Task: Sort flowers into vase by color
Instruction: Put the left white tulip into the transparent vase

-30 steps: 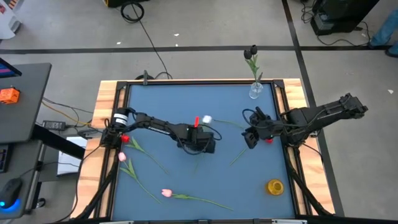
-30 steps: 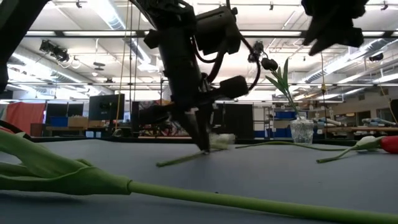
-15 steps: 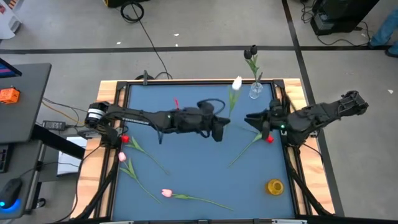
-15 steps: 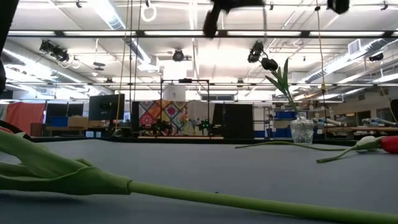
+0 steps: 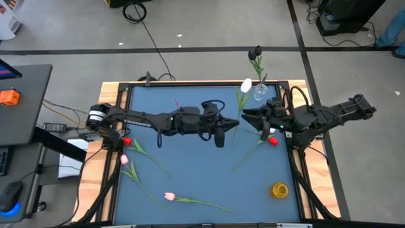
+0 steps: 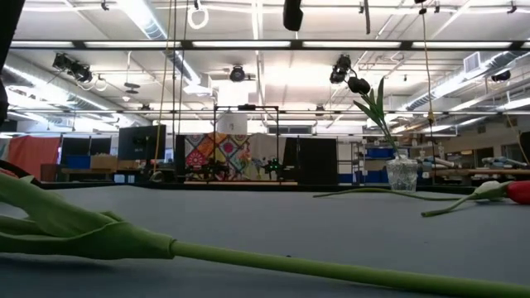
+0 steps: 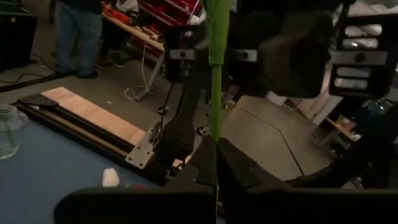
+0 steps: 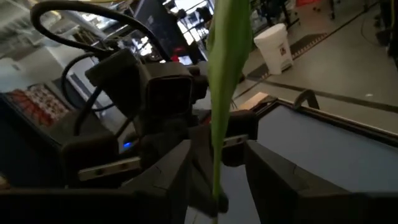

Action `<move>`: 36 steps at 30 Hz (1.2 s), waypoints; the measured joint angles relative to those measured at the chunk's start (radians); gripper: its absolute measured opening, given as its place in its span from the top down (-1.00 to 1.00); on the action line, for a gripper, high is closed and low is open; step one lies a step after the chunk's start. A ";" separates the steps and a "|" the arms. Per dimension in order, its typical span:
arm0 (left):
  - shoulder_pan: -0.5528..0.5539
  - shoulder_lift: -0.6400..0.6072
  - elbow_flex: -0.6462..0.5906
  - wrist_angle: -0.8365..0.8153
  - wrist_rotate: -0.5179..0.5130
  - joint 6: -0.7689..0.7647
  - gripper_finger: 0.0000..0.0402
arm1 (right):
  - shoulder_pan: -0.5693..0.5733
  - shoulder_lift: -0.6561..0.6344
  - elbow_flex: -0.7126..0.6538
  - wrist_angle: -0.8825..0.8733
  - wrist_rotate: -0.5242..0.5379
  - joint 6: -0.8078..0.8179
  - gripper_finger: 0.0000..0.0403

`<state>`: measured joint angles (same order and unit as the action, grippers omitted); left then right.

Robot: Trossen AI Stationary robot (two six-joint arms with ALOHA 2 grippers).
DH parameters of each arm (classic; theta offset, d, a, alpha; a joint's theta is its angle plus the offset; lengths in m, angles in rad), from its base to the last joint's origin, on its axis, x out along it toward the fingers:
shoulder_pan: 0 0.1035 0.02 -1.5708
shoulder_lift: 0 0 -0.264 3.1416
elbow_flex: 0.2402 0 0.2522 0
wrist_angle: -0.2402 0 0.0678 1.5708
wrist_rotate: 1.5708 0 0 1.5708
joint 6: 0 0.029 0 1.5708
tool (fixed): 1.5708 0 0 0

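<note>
My left gripper (image 5: 229,126) (image 7: 216,146) is raised over the table's middle, shut on the stem of a white tulip (image 5: 245,84). The green stem (image 7: 215,74) stands up from the fingers. My right gripper (image 5: 248,116) (image 8: 217,158) faces it from the table's right. It is open, one finger on either side of the same stem (image 8: 225,56), with a gap showing on both sides. A clear glass vase (image 5: 260,93) (image 6: 402,174) at the far right edge holds a black tulip (image 5: 256,52). A red tulip (image 5: 273,140) lies flat near the right edge. My left gripper pinches the white tulip's stem low down (image 7: 214,140) between its two fingers, which lie across the stem. The flower is lifted clear of the table. It stands roughly upright above the fingers, its head leaning toward the far edge.
Pink tulips (image 5: 169,197) (image 5: 124,159) and a red one (image 5: 126,140) lie near the left and near edges. One long stem (image 6: 248,261) fills the low view's foreground. A yellow object (image 5: 280,189) sits at the near right corner. A person stands beyond the table (image 7: 78,31).
My left gripper has lifted the white tulip off the table and carried it up and toward the right. The flower, which lay flat, now stands above the fingers. My right gripper has risen and moved toward the far edge, up to the raised stem.
</note>
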<state>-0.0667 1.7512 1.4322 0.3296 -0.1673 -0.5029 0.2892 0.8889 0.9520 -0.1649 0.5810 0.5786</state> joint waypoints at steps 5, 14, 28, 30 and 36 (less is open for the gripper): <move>-0.007 0.000 0.000 -0.009 0.001 0.009 0.98 | -0.066 0.016 0.000 0.036 -0.105 -0.034 0.24; -0.012 0.000 0.001 -0.015 0.013 0.027 0.98 | -0.148 0.060 0.000 0.075 -0.263 -0.043 0.41; -0.002 -0.033 0.000 -0.086 0.018 0.100 0.62 | -0.149 0.012 -0.001 0.027 -0.197 -0.173 0.93; 0.011 -0.077 0.000 -0.152 0.020 0.111 0.47 | -0.151 -0.002 -0.001 -0.002 -0.177 -0.195 0.93; 0.060 -0.234 0.000 -0.274 0.012 0.252 0.08 | -0.182 -0.043 0.000 -0.057 -0.178 -0.252 0.93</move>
<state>-0.0063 1.5173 1.4326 0.0560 -0.1555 -0.2510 0.1068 0.8458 0.9520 -0.2219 0.4030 0.3264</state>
